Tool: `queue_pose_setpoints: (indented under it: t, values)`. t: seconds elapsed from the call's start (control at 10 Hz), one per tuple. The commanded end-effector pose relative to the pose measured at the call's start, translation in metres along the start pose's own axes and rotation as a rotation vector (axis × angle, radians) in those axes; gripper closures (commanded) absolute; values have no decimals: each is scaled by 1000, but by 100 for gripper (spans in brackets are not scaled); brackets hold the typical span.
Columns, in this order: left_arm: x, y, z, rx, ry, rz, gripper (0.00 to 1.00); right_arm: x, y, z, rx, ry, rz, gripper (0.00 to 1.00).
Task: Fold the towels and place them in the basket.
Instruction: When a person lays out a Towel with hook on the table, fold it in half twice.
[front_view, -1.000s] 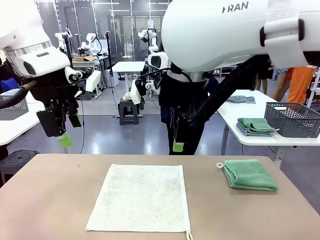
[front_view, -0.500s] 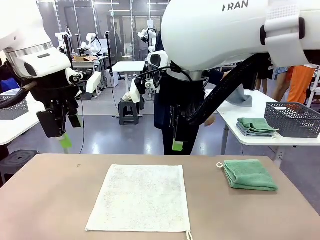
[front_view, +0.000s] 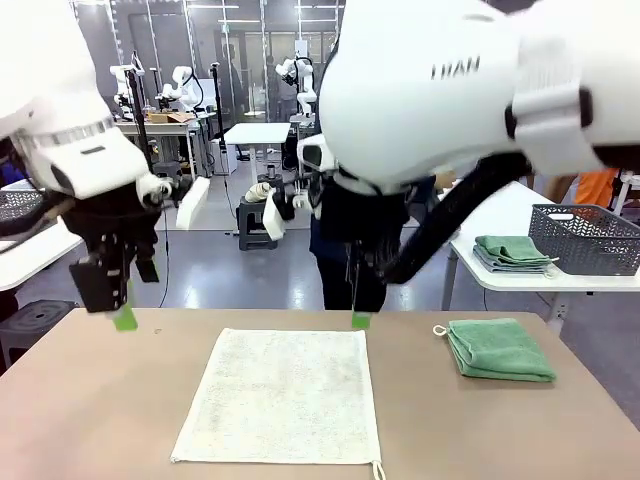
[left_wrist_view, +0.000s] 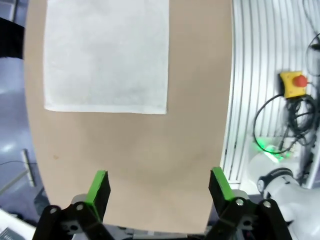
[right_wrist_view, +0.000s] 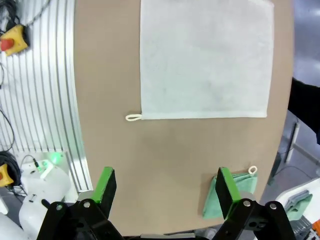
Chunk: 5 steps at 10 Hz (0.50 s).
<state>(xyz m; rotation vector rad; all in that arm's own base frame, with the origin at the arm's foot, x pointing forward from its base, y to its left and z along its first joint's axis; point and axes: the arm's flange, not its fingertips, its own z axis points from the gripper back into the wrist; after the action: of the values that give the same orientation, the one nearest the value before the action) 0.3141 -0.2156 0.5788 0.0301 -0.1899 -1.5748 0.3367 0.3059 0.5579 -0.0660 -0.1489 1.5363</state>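
Cream towel (front_view: 278, 395): flat, unfolded | green towel (front_view: 498, 349): folded, loop showing

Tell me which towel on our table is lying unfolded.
The cream-white towel, spread flat mid-table. The green towel at the robot's right is already folded into a compact stack.

Brown tabletop (front_view: 90, 420) across the foreground. Beyond its far edge, grey floor with a black stool (front_view: 250, 232) in the aisle and a dark plastic stool (front_view: 35, 320) low at the left. Farther back, a small white table (front_view: 256, 133). Off the near edge, a ribbed metal panel (left_wrist_view: 252, 75), a yellow box with red stop button (left_wrist_view: 292, 84), looped black cables (left_wrist_view: 280, 117), and a green glow (left_wrist_view: 263, 146) just below.
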Motion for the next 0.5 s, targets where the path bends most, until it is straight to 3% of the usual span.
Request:
queue_pose_setpoints:
  t: [0.0, 0.4]
  values:
    - [-13, -21, -28, 54, 33, 9, 0, -5, 6, -43, 0, 12, -73, 0]
    - [-15, -23, -98, -29, 54, -28, 0, -1, -3, -123, 81, 7, -90, 0]
